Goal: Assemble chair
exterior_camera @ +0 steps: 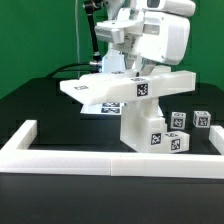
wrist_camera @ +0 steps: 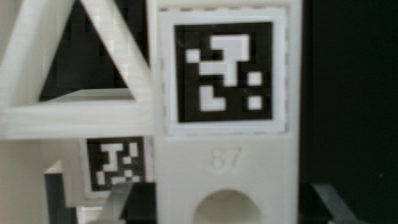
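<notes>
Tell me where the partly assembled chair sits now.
In the exterior view, the chair stands mid-table beneath the arm, just behind the near border wall; small tagged pieces lie to the view's right.

White chair piece (wrist_camera: pixel 222 150) with a large tag (wrist_camera: pixel 224 70) and round hole (wrist_camera: pixel 228 207), clamped between the gripper fingers (wrist_camera: pixel 329 202)

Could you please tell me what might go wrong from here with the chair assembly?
The fingers grip the tagged white piece near its middle, but it could twist. The slab sits tilted over the upright block and may jam. Nearby loose pieces could get knocked.
</notes>
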You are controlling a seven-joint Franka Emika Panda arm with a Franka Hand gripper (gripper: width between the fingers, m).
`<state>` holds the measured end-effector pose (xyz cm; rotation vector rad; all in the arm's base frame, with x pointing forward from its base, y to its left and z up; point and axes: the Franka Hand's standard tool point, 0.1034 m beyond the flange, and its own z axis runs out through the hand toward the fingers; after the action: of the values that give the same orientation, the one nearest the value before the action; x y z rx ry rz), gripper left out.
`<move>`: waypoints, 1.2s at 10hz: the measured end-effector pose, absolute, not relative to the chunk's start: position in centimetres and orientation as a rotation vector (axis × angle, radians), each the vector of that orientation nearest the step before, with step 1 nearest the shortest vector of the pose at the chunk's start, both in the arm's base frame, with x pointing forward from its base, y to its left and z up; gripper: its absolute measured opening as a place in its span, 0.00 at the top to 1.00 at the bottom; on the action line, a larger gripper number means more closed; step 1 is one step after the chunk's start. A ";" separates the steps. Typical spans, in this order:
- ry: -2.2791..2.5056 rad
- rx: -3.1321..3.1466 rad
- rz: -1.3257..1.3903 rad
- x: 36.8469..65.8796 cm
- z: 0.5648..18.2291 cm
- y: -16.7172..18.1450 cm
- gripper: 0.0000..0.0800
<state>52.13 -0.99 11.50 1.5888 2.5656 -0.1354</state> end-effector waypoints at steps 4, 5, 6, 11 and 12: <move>2.566 1.591 -0.134 52.1 10.6 -1.1 0.64; 2.567 1.593 -0.136 52.0 10.5 -1.2 0.64; 2.570 1.596 -0.142 51.9 10.2 -1.3 0.64; 2.559 1.621 -0.150 51.8 10.0 -1.4 0.64; 2.559 1.620 -0.148 51.9 9.9 -1.3 0.64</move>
<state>51.88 -1.34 9.95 1.6205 2.5588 -0.1484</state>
